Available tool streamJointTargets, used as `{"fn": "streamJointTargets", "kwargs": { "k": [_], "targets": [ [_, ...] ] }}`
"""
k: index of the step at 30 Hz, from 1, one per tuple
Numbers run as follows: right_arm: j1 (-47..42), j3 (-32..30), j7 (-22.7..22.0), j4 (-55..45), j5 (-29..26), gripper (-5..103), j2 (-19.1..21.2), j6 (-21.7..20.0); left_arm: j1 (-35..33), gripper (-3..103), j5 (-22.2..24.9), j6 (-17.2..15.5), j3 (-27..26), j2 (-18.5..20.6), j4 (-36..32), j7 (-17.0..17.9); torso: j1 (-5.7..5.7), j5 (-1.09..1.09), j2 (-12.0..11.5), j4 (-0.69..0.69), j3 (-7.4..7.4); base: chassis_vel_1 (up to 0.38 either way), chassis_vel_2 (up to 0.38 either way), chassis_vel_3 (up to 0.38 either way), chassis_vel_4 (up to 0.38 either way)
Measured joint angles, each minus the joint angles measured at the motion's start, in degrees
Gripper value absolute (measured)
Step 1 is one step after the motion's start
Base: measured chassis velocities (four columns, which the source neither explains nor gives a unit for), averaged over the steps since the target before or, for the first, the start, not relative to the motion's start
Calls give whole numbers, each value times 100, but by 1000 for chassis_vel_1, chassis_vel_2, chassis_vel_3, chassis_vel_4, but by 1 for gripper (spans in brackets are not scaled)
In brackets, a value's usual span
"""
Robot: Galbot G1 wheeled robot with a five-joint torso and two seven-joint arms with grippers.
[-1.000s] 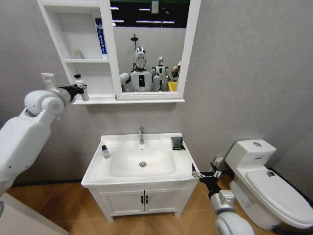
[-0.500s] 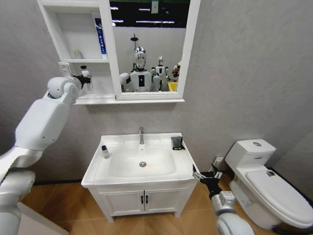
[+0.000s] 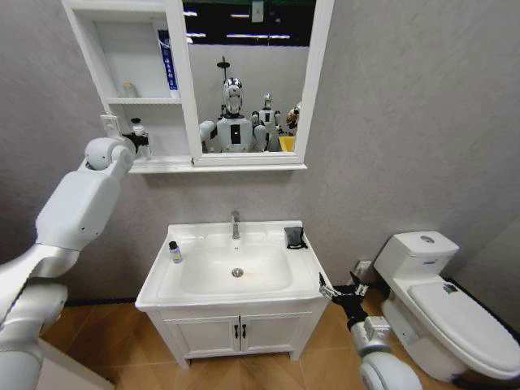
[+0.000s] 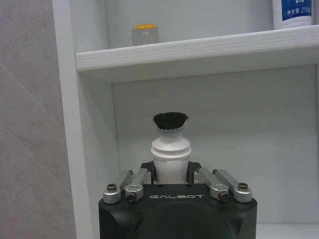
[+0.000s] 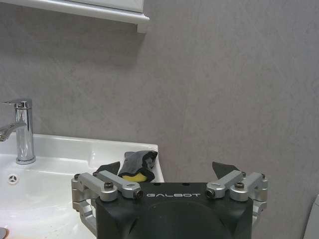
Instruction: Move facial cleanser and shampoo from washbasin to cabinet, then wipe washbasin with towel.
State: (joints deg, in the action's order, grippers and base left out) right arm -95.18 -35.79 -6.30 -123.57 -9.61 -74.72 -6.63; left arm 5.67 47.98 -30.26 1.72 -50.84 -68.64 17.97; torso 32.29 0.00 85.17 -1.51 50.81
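Inside the lowest compartment of the cabinet [image 3: 138,97], the left gripper [image 3: 136,140] is closed on a small white bottle [image 3: 137,127] with a black cap, held upright beneath the middle shelf; the left wrist view shows the bottle [image 4: 171,152] clamped between the fingers [image 4: 195,175]. On the washbasin [image 3: 309,280], a second small dark-capped bottle [image 3: 175,252] stands at the robot's left of the bowl, and the towel [image 3: 295,237] lies on the back right corner, beside the tap [image 3: 235,223]. Beside the basin's right front corner, the right gripper [image 3: 327,288] hangs with its fingers spread apart and empty, the towel [image 5: 132,167] just beyond it.
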Motion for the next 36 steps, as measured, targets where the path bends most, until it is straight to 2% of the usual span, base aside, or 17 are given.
{"fn": "streamJointTargets", "kwargs": {
  "k": [6, 8, 9, 11, 12, 14, 15, 17, 20, 21, 24, 26, 28, 30, 31, 35, 36],
  "targets": [
    [23, 23, 0, 11, -203, 100, 9, 53, 8, 31, -174, 21, 1, -71, 115, 28, 0, 0, 0, 1, 0, 0, 0, 0, 0],
    [19, 21, 17, 30, -253, 100, 20, 101, 20, 36, -220, 40, -7, -126, 175, 28, 0, 0, 0, 1, 0, 0, 0, 0, 0],
    [18, 13, 32, 34, -261, 100, 27, 120, 27, 46, -234, 48, -11, -158, 195, 27, 0, 0, 0, 0, 0, 0, 0, 0, 0],
    [18, 6, 35, 34, -267, 100, 30, 123, 29, 46, -236, 52, -11, -173, 197, 27, 0, 0, 0, 0, 0, 0, 0, 0, 0],
    [18, -3, 37, 34, -273, 100, 38, 126, 30, 57, -236, 53, -12, -186, 197, 27, 0, 0, 0, 0, 0, 0, 0, 0, 0],
    [19, -8, 39, 34, -274, 100, 45, 128, 31, 57, -236, 53, -18, -195, 196, 27, 0, 0, 0, 0, 0, 0, 0, 0, 0],
    [24, -12, 41, 34, -276, 100, 55, 133, 32, 68, -235, 55, -32, -202, 192, 27, 0, 0, 0, 0, 0, 0, 0, 0, 0],
    [27, -14, 41, 34, -278, 100, 59, 136, 33, 68, -231, 55, -42, -201, 183, 27, 0, 0, 0, 0, 0, 0, 0, 0, 0],
    [35, -15, 47, 35, -278, 100, 64, 139, 23, 85, -209, 55, -68, -142, 122, 27, 0, 1, 0, 0, 0, 0, 0, 0, 0],
    [35, -15, 47, 35, -278, 100, 64, 139, 23, 85, -209, 55, -68, -142, 122, 27, 0, 1, 0, 0, 0, 0, 0, 0, 0],
    [32, -10, 52, 35, -274, 100, 64, 139, -9, 94, -203, 55, -95, -78, 62, 31, 0, -1, 0, 0, 0, 0, 0, 0, 0],
    [21, -5, 54, 25, -260, 100, 62, 139, -146, 99, -96, 20, -167, 120, -272, 153, 0, 0, 0, -2, 0, 0, 0, 0, 0],
    [13, -6, 54, 17, -251, 100, 62, 141, -299, 99, -3, -55, -254, 275, -590, 217, 0, 0, 0, -2, 0, 0, 0, 0, 0],
    [-4, -12, 43, 3, -240, 100, 59, 142, -768, 100, 221, -255, -543, 647, -1386, 323, 0, -1, 0, 0, 0, 0, 0, 0, 0],
    [-4, -12, 43, 3, -240, 100, 59, 142, -768, 100, 221, -255, -543, 647, -1386, 323, 0, -1, 0, 0, 0, 0, 0, 0, 0],
    [4, 14, -22, 6, -205, 100, 22, 130, -2139, 100, 729, -409, -1428, 1274, -2913, 734, -1, -5, 0, 3, -1, 0, 0, 0, 0],
    [4, 14, -22, 6, -205, 100, 22, 130, -2139, 100, 729, -409, -1428, 1274, -2913, 734, -1, -5, 0, 3, -1, 0, 0, 0, 0]
  ]
}}
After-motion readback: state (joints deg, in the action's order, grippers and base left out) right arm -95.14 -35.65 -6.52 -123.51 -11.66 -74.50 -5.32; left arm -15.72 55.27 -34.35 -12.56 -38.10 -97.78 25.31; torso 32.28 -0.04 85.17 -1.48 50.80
